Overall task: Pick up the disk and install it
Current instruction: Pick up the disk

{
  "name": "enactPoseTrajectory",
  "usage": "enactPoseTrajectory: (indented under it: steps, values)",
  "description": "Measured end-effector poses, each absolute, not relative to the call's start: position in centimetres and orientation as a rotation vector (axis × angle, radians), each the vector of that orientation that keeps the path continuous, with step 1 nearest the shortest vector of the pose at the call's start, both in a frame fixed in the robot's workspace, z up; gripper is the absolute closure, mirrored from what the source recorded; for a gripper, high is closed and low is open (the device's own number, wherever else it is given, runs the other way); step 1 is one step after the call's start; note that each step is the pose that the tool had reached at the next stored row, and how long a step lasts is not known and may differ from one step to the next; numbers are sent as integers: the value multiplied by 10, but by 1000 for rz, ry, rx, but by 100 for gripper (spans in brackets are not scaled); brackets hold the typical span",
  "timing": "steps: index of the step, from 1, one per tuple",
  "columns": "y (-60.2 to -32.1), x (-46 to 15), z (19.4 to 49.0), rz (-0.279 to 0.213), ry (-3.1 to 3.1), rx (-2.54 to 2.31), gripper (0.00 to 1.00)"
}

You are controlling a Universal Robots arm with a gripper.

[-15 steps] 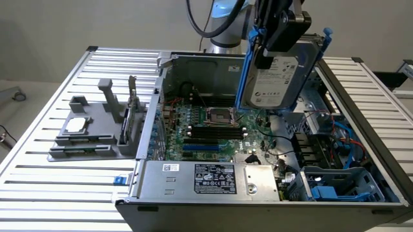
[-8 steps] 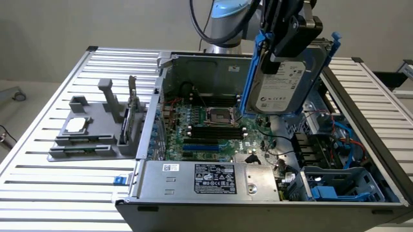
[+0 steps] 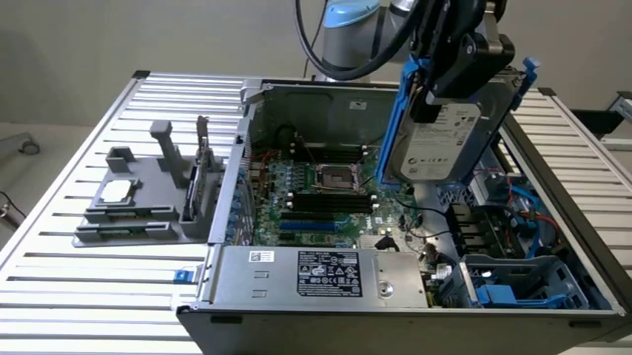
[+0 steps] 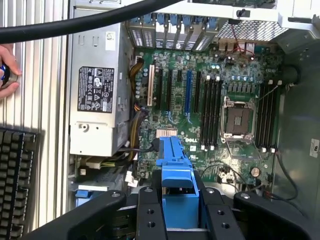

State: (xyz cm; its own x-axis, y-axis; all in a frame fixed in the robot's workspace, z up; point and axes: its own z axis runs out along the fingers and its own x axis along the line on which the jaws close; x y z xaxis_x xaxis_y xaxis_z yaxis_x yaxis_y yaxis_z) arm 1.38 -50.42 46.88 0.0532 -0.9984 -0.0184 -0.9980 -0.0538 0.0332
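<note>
Grips the disk [image 3: 442, 148] in the gripper [image 3: 442, 103], clamped narrow onto its blue rails [image 3: 393, 126]. Holds it in the air, tilted close to upright, white label toward the camera, above the open computer case [image 3: 296, 92], over the part toward the exterior view's right. Cannot tell any contact with the case wall behind it; clear of the motherboard [image 3: 316, 185] below. Nearer the camera inside the case: grey power supply [image 3: 326, 274] with a black sticker, and beside it, at the exterior view's right, a blue drive cage [image 3: 523, 285]. Outside the case, on the slatted metal table [image 3: 89, 288] at the exterior view's left: grey fixture [image 3: 129, 222] carrying a small square silver chip [image 3: 117, 191] and a thin dark upright card [image 3: 203, 166]. From the wrist: blue end of the disk [image 4: 175, 170] pinched between black fingers [image 4: 150, 215], looking down onto the motherboard [image 4: 200, 100], its CPU socket [image 4: 240, 115] and the power supply [image 4: 97, 95]. Thick black cable [image 4: 75, 25] close to the lens. Beside the case, a person's hand [image 4: 6, 75] on the table slats, dark keyboard [image 4: 17, 175] near it.
</note>
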Motion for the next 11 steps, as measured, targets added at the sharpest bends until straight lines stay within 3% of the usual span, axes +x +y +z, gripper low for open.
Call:
enactPoseTrajectory:
  steps: [11]
  values:
    - [-527, 28, 469, -57, -2155, 2270, 67]
